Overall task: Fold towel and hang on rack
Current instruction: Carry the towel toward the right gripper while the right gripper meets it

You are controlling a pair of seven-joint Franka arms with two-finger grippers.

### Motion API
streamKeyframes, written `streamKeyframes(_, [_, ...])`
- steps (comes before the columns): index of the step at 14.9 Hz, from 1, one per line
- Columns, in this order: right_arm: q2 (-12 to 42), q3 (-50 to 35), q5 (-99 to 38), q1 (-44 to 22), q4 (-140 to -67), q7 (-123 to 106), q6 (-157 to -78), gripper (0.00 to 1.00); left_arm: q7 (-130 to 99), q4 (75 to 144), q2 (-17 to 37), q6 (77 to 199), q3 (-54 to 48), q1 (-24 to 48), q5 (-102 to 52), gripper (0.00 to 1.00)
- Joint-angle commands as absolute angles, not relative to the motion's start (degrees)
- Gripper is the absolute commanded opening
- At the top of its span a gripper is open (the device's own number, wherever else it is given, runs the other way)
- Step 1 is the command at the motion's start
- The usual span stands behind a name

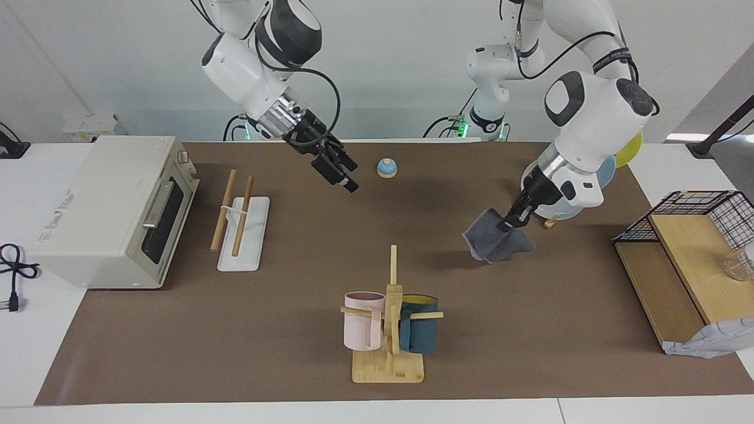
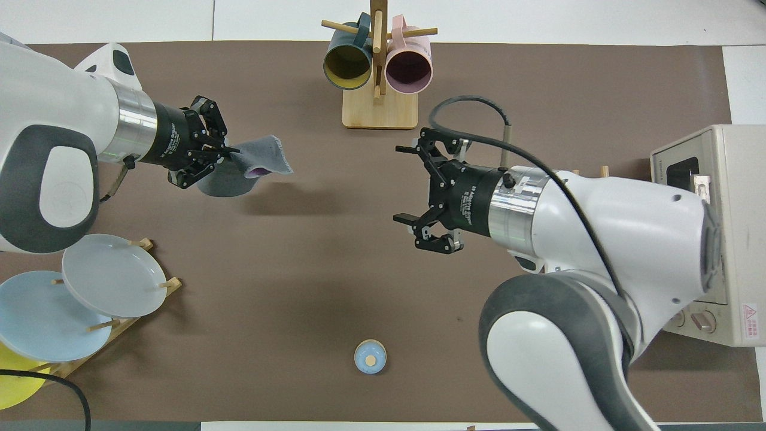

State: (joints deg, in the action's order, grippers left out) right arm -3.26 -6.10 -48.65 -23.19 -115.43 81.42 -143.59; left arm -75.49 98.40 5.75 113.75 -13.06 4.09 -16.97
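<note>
- The mug tree point(image 1: 389, 321) stands mid-table, well out from the robots.
- The rack point(image 1: 240, 220) sits nearer the robots than the mug tree, toward the right arm's end, just beside the oven point(image 1: 112, 209).
- The towel point(image 1: 493, 241) hangs over the mat toward the left arm's end.
- The bell point(image 1: 386, 168) sits nearest the robots.

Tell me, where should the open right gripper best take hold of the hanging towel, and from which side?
Probably the towel's free lower corner, which droops away from the left gripper that pinches its top. The right gripper, open over the mat, could come in level from the rack's end.
</note>
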Motion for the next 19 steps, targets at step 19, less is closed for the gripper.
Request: streamKeyframes(19, [11.95,-6.50,-50.54,-34.72,-107.05,83.58,-160.14,1.00,-110.21,108.28,-1.58,121.11,-12.66,13.18,-18.54,0.00])
